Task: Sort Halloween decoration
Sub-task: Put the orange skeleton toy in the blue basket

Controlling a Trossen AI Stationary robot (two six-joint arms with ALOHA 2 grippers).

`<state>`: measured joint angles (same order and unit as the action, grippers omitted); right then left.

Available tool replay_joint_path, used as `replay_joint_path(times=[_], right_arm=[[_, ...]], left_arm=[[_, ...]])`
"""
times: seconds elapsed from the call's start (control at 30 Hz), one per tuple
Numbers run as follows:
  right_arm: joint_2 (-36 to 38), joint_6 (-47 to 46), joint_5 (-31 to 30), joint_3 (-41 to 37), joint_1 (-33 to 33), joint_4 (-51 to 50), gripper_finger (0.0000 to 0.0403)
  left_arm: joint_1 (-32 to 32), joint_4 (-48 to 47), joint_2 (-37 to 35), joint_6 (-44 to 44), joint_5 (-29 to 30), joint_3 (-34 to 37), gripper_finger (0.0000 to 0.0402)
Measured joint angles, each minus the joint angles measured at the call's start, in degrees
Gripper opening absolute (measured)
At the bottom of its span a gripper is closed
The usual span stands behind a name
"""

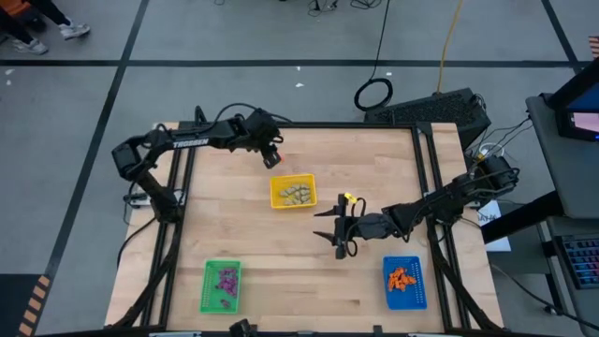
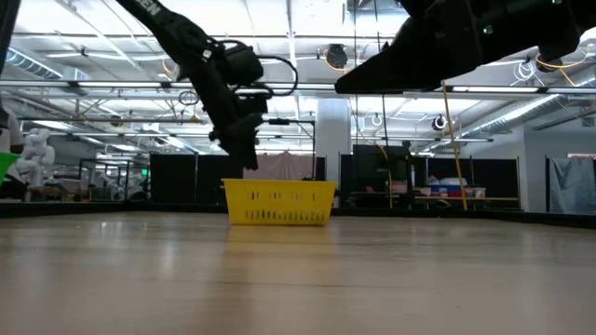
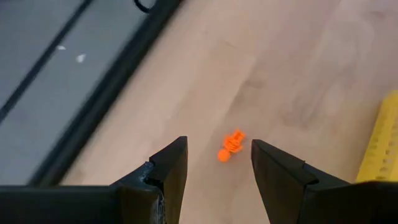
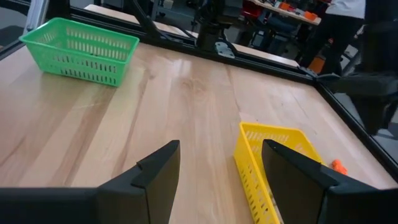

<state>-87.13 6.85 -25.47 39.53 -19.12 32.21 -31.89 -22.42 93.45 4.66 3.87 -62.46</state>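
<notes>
Left gripper [image 3: 219, 163], fingers apart, poised above a lone orange trinket [image 3: 231, 145] lying on the bare table [image 1: 374, 159] near the yellow tray [image 1: 277, 198], which holds beige-grey trinkets [image 1: 298, 194]. Right gripper [image 1: 339, 227], fingers apart and empty, at mid-table. Purple trinkets [image 1: 226, 279] fill the green tray [image 1: 208, 292]; orange trinkets [image 1: 401, 277] the blue tray [image 1: 418, 292].

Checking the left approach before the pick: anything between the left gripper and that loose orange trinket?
Nothing visible. The left gripper is open above the orange trinket, which lies alone on bare table. The yellow tray sits off to one side, clear of the fingers.
</notes>
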Motion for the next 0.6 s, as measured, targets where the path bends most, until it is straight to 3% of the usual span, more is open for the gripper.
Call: replay_joint_path(times=[0.33,0.6], right_arm=[[0.0,-0.63,0.0,0.0,0.36,-0.46,0.0212],[0.0,-0.65,0.0,0.0,0.38,-0.44,0.0212]], left_arm=[[0.14,-0.39,5.78,6.41,-3.09,-0.01,0.0176],[0.14,0.56,8.34,4.72,-4.19,-0.01,0.0176]])
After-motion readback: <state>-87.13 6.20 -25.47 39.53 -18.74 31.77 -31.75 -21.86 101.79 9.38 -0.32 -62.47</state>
